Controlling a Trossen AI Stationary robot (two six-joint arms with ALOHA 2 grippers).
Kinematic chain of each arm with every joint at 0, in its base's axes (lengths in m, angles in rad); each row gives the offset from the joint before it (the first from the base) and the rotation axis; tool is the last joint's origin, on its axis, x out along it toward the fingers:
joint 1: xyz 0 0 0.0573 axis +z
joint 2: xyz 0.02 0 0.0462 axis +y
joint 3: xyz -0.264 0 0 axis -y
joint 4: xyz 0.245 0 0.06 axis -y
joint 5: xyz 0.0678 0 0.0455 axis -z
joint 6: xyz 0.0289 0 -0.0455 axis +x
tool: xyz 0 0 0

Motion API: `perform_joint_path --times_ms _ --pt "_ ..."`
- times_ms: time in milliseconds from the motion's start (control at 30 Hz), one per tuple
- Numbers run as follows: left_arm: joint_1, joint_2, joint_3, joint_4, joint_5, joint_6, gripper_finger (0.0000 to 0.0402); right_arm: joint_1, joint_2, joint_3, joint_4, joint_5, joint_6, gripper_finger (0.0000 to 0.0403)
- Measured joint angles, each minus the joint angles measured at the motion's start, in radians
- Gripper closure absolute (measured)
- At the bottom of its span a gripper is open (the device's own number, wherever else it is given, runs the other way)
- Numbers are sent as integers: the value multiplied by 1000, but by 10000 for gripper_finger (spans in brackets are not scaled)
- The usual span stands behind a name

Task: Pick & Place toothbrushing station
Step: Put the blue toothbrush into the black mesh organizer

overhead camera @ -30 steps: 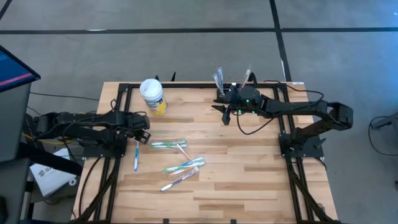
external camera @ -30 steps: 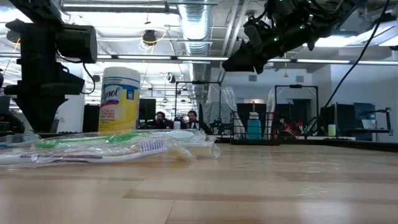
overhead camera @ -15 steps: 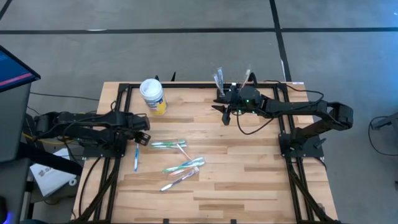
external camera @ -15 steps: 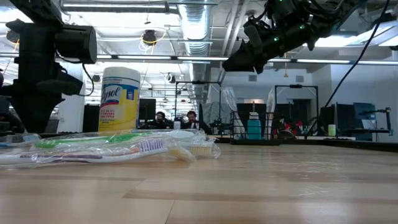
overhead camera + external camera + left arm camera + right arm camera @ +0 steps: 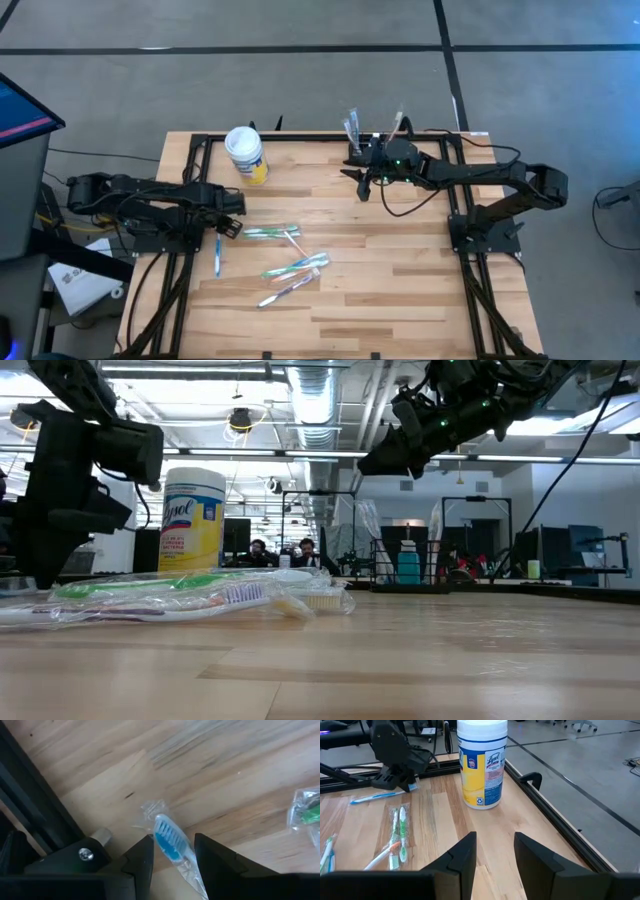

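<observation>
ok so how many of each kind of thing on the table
wipes tub: 1
wire-mesh caddy: 1
toothbrushes lying loose: about 5, they overlap
toothbrushes standing in the caddy: 2
total: about 9

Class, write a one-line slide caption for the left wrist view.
Left gripper open above a wrapped blue toothbrush lying on the wooden table.

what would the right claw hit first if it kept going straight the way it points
Probably the white wipes tub: it stands ahead of the open right claw, a little off centre. Bare table lies between them, though depth is hard to judge.
</observation>
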Motion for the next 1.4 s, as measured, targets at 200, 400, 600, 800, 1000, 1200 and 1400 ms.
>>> perform_joint_path --times_ms 200,400,600,800,1000,1200,1400 --pt "-1 -3 0 16 6 0 312 0 0 0 0 0 0 280" --pt "-1 -4 0 43 6 22 387 0 0 0 0 0 0 280" --pt "-1 -4 1 106 4 50 395 0 0 0 0 0 0 280" --pt "-1 -3 15 157 2 83 399 0 0 0 0 0 0 280" --pt "-1 -3 80 163 -13 131 400 0 0 0 0 0 0 280" --pt "-3 -3 124 179 -28 175 400 0 0 0 0 0 0 280" --pt "-6 -3 160 283 -31 263 400 1 0 0 0 0 0 280"
